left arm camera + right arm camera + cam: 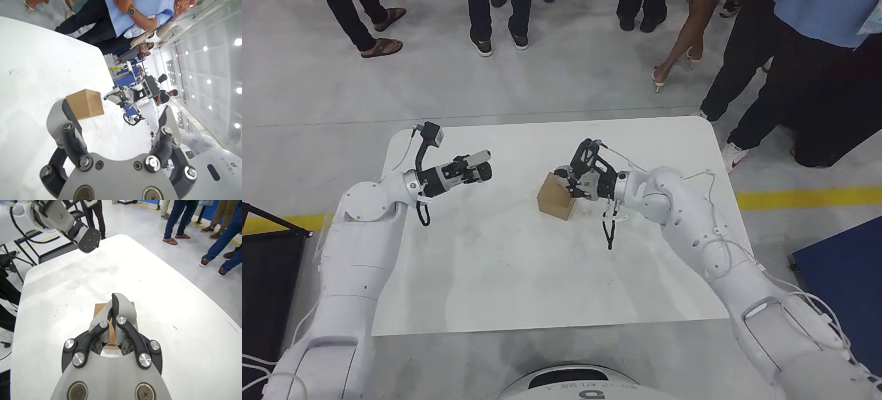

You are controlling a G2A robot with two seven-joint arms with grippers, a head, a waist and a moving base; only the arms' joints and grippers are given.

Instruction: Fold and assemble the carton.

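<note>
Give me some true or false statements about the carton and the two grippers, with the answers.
1. The carton stands on the table. True.
2. The left gripper holds the carton. False: it is open and apart from the carton.
3. The right gripper is shut, just over the carton. True.
4. The carton lies as a flat sheet. False: it has the shape of a box.

Left gripper [115, 106] fingers [71, 115] spread wide over white table [37, 66]. Brown carton [85, 104] on table, partly behind one fingertip. Right gripper [110, 95] just beside carton.
</note>
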